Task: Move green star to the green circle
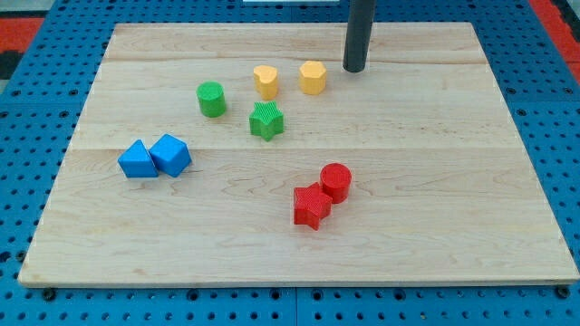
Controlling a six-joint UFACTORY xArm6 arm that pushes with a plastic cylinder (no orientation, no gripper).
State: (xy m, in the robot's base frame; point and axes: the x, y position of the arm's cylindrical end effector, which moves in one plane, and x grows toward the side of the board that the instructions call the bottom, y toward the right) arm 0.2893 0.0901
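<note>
The green star (266,120) lies a little above the board's middle. The green circle (212,99) is a green cylinder up and to the left of the star, a short gap apart. My tip (353,69) is near the view's top, right of centre. It stands to the upper right of the star and just right of the yellow hexagon (313,77), not touching any block.
A yellow heart-like block (265,81) sits above the green star. Two blue blocks (137,160) (170,155) touch at the left. A red star (312,206) and a red cylinder (336,181) touch below centre. The wooden board (453,181) lies on a blue pegboard.
</note>
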